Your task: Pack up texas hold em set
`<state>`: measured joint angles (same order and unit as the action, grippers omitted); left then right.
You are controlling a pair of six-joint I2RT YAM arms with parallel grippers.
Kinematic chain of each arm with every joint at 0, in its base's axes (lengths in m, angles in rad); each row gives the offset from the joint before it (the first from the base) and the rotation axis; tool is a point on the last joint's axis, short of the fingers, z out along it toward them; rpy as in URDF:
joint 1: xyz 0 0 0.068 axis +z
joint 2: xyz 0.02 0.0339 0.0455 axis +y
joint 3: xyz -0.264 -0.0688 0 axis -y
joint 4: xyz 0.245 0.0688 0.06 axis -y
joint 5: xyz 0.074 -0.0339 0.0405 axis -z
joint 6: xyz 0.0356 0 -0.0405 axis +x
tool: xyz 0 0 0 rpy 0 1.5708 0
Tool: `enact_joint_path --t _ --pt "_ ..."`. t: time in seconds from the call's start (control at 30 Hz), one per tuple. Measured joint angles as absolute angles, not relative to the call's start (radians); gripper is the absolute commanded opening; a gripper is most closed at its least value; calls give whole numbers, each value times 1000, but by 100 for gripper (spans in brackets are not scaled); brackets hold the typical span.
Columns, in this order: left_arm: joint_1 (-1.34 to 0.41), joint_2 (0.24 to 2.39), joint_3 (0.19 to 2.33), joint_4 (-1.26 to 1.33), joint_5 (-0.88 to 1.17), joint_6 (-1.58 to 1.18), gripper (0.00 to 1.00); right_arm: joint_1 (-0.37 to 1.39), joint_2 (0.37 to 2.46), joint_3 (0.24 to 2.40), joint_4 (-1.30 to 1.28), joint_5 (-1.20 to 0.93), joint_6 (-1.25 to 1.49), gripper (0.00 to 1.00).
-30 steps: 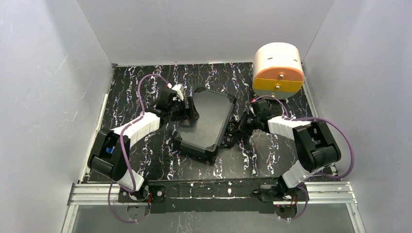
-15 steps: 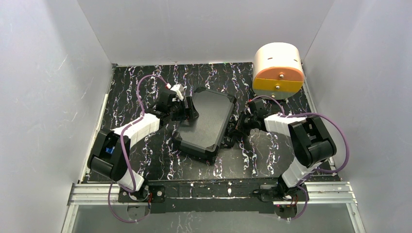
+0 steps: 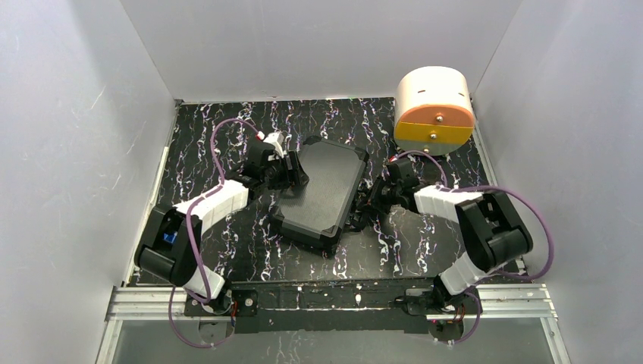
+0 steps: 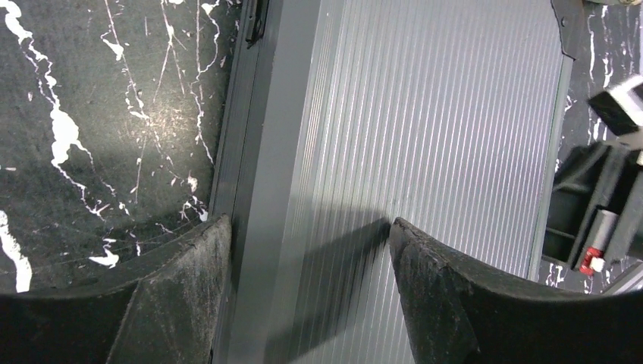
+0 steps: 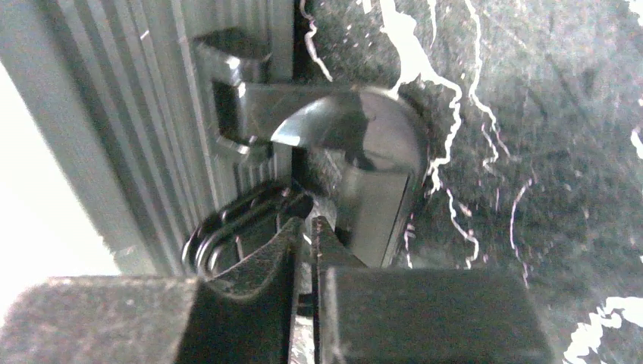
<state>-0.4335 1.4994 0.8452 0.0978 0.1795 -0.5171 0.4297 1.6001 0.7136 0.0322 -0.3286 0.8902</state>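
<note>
The briefcase [image 3: 322,189] lies closed in the middle of the table, its ribbed lid facing up. Chips, cards and buttons are hidden inside. My left gripper [image 3: 293,176] is open and straddles the case's left edge, one finger [image 4: 182,288] by the side wall and the other on the ribbed lid [image 4: 447,114]. My right gripper [image 3: 377,199] is at the case's right side. In the right wrist view its fingers [image 5: 307,224] are shut together, tips by the black carrying handle and a latch loop [image 5: 227,227] on the case wall.
A white-and-orange cylindrical box [image 3: 434,111] stands at the back right, close behind my right arm. White walls enclose the black marbled table [image 3: 227,243] on three sides. A rail runs along the near edge.
My right arm has shifted its elbow and wrist slightly at the case's right side. My left gripper has edged a little to the left. The case has not moved.
</note>
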Motion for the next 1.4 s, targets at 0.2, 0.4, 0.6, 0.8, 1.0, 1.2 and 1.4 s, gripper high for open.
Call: enact_joint_path --t 0.2,0.4,0.6,0.8,1.0,1.2,1.4 --pt "-448 1498 917 -28 139 -504 73 411 1344 643 -10 -207 852 38" --pt "-452 1460 1004 -193 114 -470 82 349 1063 653 -141 -51 762 47" --pt "-455 1221 1071 -319 -25 -408 98 347 870 743 -368 159 661 59" --pt "-455 944 1164 -480 -302 -339 98 347 738 949 -509 355 540 99" --pt "-455 799 1233 -683 -526 -288 98 347 705 1133 -607 498 432 99" --pt "-455 672 1330 -812 -644 -262 98 347 663 1238 -677 600 385 99" --pt "-455 595 1436 -883 -708 -253 98 347 611 1310 -692 650 368 99"
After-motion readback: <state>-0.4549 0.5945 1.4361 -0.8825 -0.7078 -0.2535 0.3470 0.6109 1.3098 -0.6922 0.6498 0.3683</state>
